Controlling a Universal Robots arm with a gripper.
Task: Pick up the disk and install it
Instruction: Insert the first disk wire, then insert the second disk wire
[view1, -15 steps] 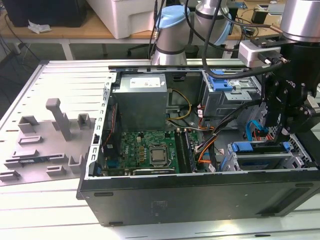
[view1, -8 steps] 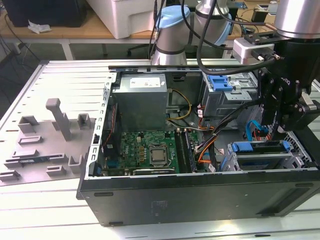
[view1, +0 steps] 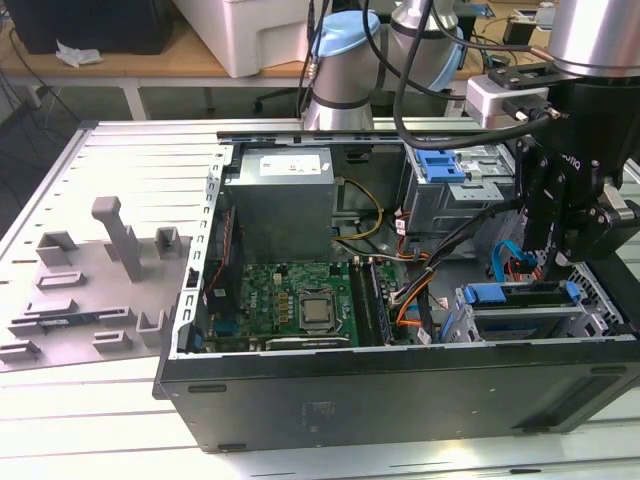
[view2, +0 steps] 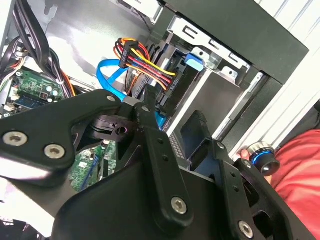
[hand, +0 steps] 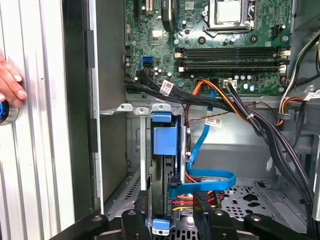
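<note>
A ribbed grey work surface (view1: 120, 160) carries an open computer case (view1: 400, 390), lying on its side, with a grey plastic fixture plate (view1: 80, 290) right beside it toward the exterior view's left; a wooden bench stands behind. Inside the case lie the green motherboard (view1: 290, 300) and, beyond it, a grey metal box (view1: 278, 205) with a white sticker; a small blue bracket (view1: 440, 165) sits in the far bay. The disk (hand: 165, 145), in its blue carrier, stands edgewise in the drive cage (view1: 530, 310) at the case's near corner, beside the motherboard; a blue ribbon cable (hand: 200, 170) and a bundle of coloured wires (view2: 145, 62) run to its end. My claw (view1: 550, 235) hangs just above that cage, over the disk; its fingers (hand: 210, 220) stand apart and grip nothing. A person's hand (hand: 10, 85) rests on a blue-ringed knob (view2: 262, 155) outside the case wall.
</note>
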